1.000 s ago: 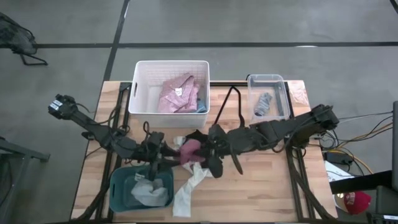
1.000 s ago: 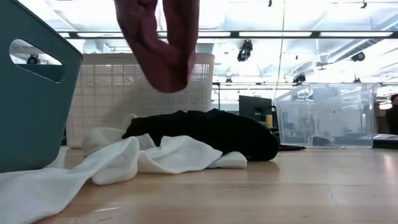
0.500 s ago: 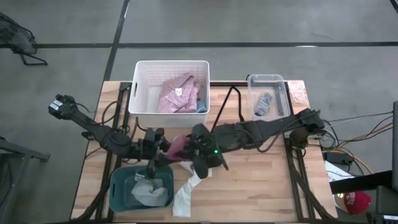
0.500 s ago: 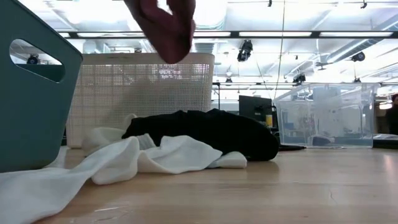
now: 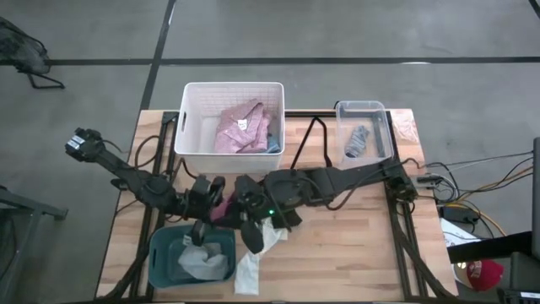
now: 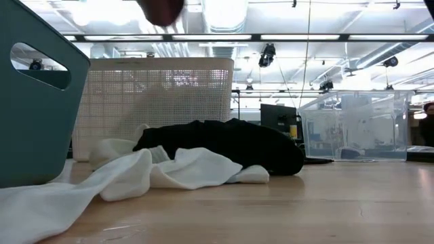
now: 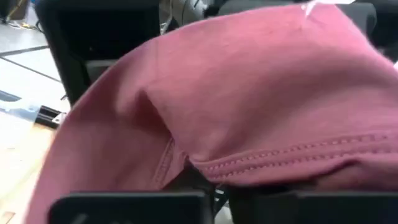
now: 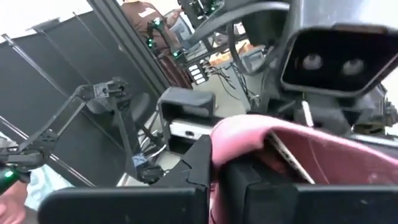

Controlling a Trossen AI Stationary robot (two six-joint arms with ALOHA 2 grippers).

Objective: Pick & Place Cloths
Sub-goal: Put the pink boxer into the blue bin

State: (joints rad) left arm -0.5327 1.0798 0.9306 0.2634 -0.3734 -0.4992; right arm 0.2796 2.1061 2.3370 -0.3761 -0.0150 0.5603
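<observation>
1. From above, we saw the left gripper [image 5: 205, 196] and the right gripper [image 5: 239, 205] meeting over the maroon piece [image 5: 221, 207], just beside the teal bin [image 5: 160, 253], probably its destination.
2. At table height, the maroon piece hung high; the black piece [image 6: 224, 146] and cream strip [image 6: 122, 176] lay on the table [image 6: 305, 210].
3. The left wrist showed maroon cloth draped over its fingers; we could not tell their spread.
4. The right wrist showed fingers closed on the cloth's fold.

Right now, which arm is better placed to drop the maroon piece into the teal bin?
Probably the left. The left gripper hangs well above the teal bin's rim, touching the maroon piece. The right gripper holds the piece too, but sits farther from the bin.
</observation>
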